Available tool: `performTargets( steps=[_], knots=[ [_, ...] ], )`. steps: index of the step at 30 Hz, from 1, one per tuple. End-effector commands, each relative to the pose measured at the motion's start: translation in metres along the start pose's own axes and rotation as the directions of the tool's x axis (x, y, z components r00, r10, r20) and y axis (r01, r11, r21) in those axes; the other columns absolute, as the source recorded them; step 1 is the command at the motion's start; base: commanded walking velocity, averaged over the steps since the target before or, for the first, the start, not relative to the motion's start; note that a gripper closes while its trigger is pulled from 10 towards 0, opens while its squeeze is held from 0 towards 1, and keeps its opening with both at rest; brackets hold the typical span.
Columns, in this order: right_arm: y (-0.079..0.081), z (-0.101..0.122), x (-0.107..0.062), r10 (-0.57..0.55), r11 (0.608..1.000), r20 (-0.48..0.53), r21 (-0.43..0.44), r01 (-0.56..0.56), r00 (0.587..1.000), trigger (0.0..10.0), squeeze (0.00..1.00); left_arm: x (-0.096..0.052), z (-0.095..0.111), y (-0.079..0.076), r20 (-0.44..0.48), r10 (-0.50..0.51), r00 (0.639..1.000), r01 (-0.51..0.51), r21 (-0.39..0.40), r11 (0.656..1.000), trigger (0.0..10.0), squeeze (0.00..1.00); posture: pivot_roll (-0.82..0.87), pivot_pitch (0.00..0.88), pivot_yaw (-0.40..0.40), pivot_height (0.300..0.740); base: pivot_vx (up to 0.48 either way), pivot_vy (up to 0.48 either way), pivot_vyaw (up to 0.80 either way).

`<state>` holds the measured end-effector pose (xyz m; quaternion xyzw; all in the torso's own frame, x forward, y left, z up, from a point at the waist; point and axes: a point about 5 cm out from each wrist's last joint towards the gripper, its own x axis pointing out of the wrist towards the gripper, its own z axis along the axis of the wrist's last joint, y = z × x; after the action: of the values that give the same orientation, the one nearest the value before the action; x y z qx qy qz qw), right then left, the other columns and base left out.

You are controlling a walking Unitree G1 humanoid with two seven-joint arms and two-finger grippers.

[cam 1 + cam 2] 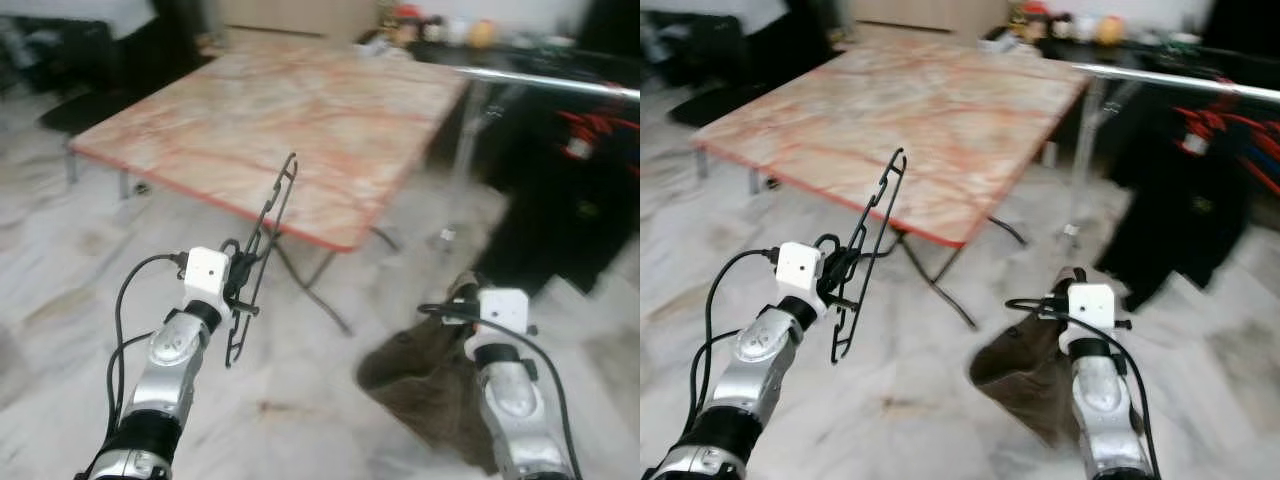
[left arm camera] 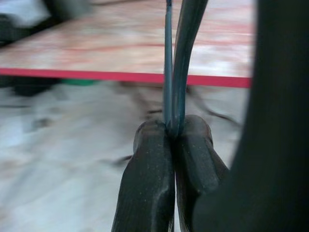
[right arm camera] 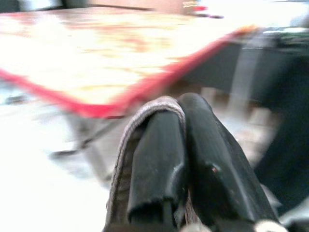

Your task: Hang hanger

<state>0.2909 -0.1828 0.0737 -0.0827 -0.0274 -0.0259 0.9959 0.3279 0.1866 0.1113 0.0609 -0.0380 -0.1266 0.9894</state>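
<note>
My left gripper (image 1: 243, 272) is shut on a black wire hanger (image 1: 268, 250), held edge-on and tilted up toward the table. In the left wrist view its fingertips (image 2: 154, 145) pinch the hanger's thin wires (image 2: 181, 63). My right gripper (image 1: 465, 292) is shut on a brown garment (image 1: 430, 375) that hangs down from it over the floor. The right wrist view has the cloth's edge (image 3: 128, 145) draped over one finger (image 3: 159, 159). A silver clothes rail (image 1: 545, 82) runs across the upper right, beyond both grippers.
A marble-patterned folding table (image 1: 280, 110) with a red edge stands ahead on crossed metal legs (image 1: 310, 285). Dark clothes and red hangers (image 1: 570, 200) hang from the rail at right. A cluttered counter (image 1: 450, 35) lies behind. The floor is pale marble tile.
</note>
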Motion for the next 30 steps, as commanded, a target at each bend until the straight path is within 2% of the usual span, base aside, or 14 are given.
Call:
performTargets(
  steps=[1, 22, 30],
  knots=[
    [-0.0043, 0.0090, 0.0028, -0.010, 1.000, 0.048, 0.001, 0.010, 0.999, 10.0, 0.00, 0.0006, 0.0005, -0.0045, 0.012, -0.006, 1.000, 0.006, -0.018, 1.000, 10.0, 0.00, 0.08, 0.029, 0.077, 0.740, 0.000, 0.401, 0.80],
    [-0.0059, 0.0104, 0.0051, -0.032, 0.998, 0.053, 0.047, 0.030, 0.998, 10.0, 0.00, 0.0004, -0.0007, -0.0046, 0.009, -0.011, 1.000, 0.011, -0.014, 1.000, 10.0, 0.00, 0.08, 0.027, 0.077, 0.740, 0.000, 0.398, 0.00],
    [-0.0058, 0.0084, 0.0062, -0.032, 0.998, 0.037, 0.046, 0.030, 0.999, 10.0, 0.00, 0.0002, -0.0008, -0.0054, 0.010, -0.016, 1.000, 0.016, -0.018, 1.000, 10.0, 0.00, 0.08, 0.024, 0.077, 0.740, 0.000, 0.405, -0.80]
  ],
)
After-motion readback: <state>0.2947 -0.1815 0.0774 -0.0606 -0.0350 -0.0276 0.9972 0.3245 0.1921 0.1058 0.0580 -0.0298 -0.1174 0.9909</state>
